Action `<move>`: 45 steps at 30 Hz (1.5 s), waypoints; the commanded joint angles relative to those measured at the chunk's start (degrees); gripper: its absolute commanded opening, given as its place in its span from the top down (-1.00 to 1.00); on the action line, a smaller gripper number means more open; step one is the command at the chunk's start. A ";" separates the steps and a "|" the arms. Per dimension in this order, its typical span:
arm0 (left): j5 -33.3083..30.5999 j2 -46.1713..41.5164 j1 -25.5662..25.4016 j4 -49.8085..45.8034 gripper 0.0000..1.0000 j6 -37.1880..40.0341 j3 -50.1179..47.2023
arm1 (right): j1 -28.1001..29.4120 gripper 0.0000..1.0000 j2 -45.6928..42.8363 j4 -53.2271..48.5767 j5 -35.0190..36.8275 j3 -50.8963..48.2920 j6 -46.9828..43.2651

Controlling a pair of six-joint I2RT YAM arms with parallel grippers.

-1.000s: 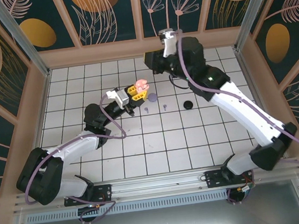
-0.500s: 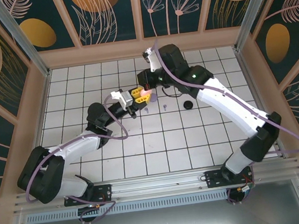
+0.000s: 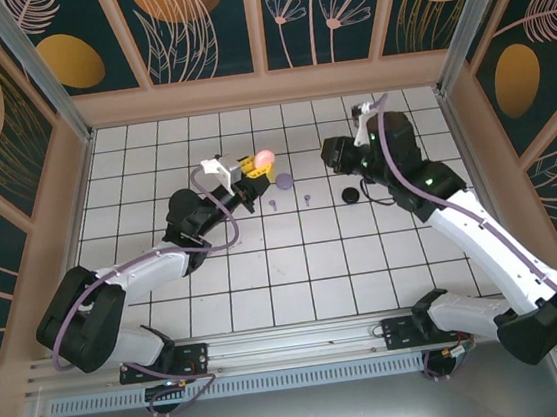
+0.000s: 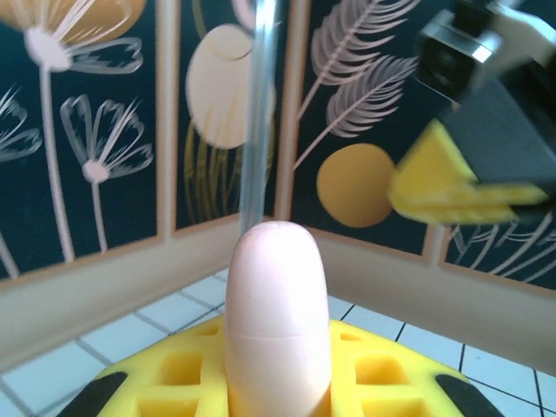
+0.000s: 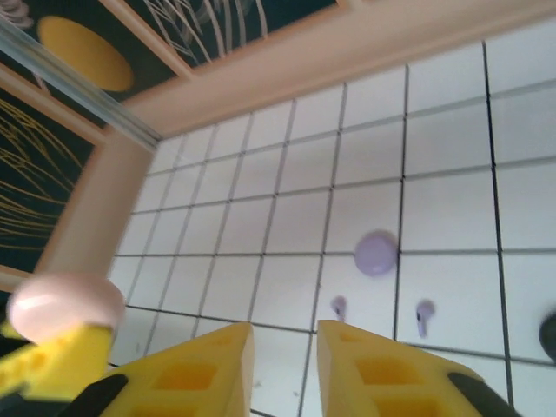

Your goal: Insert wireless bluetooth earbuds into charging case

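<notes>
Your left gripper (image 3: 252, 169), clamped on the pink case (image 3: 264, 158): hold it level while your right gripper (image 5: 285, 365), slightly parted and empty, descends squarely on the lilac earbuds (image 5: 338, 306) near the lilac case (image 5: 375, 253).

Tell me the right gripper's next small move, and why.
Probably lower the right gripper toward the nearer lilac earbud: it is open and empty, that earbud and the other earbud lie loose by the lilac case, and the left gripper is shut on the pink case.
</notes>
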 commanded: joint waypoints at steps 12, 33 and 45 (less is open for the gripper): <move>4.87 12.06 10.55 -20.32 1.00 -28.55 3.76 | -2.00 -0.03 -1.85 8.55 1.86 -20.22 6.01; 6.07 21.71 13.87 -29.96 0.68 -33.33 0.34 | -1.94 -0.08 0.77 8.57 1.90 -15.89 4.98; 1.33 18.83 15.86 -30.94 0.20 -35.81 -2.73 | -1.65 -0.13 1.55 7.67 2.30 -12.85 4.46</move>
